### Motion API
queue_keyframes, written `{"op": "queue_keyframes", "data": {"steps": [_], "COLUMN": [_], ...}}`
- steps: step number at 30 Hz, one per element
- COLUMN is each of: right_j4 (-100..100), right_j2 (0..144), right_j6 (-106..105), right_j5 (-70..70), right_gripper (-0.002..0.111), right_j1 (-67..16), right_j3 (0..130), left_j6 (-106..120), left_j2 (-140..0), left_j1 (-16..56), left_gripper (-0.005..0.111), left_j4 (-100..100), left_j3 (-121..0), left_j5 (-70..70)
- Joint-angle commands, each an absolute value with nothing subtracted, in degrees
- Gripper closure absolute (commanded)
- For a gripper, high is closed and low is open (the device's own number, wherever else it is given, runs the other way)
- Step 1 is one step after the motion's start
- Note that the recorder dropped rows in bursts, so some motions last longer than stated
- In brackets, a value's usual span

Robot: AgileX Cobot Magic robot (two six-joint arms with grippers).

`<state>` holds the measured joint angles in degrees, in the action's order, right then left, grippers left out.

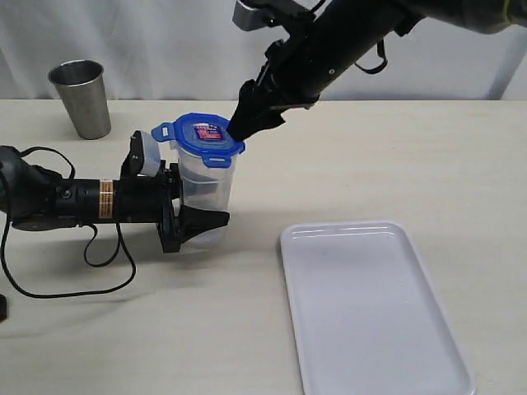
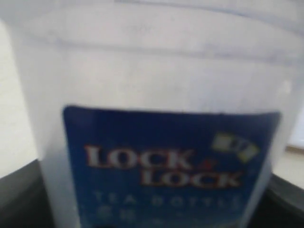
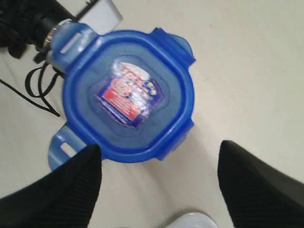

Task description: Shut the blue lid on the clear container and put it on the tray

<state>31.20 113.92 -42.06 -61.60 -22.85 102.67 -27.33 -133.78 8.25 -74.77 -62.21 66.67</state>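
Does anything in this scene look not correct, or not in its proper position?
Only the blue lid. It sits on the clear container, but two of its flaps stick out flat, so they look unlatched. The other two seem folded down. Nothing looks spilled or damaged.

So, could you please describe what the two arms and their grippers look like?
The left arm and right arm are both matte black. The left arm is cylindrical, with a copper-striped band and a loose black cable trailing from it. The left gripper has wedge-shaped black fingers; the right gripper has black, finely ribbed ones.
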Motion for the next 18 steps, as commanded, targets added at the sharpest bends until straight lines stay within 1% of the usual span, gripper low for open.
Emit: {"op": "queue_keyframes", "data": {"steps": [1, 6, 12, 18], "right_j4": [31.22, 25.94, 2.44, -0.41], "right_j2": [109.89, 110.03, 112.33, 113.58], "right_j6": [-49.19, -55.43, -47.58, -46.88], "right_j5": [-63.16, -63.92, -55.94, -52.79], "right_gripper": [0.047, 0.049, 0.056, 0.062], "right_j1": [-24.88, -30.2, -37.45, -38.86], "right_j3": [102.66, 102.25, 101.57, 100.9], "left_j6": [-28.09, -28.09, -28.09, -28.09], "left_j2": [-133.33, -133.33, -133.33, -133.33], "left_j1": [8.35, 8.35, 8.35, 8.35], "left_gripper": [0.107, 0.107, 0.107, 0.107], "left_j4": [-73.81, -73.7, -73.7, -73.7], "left_j3": [-62.45, -62.45, -62.45, -62.45], "left_j5": [68.04, 68.06, 68.06, 68.06]}}
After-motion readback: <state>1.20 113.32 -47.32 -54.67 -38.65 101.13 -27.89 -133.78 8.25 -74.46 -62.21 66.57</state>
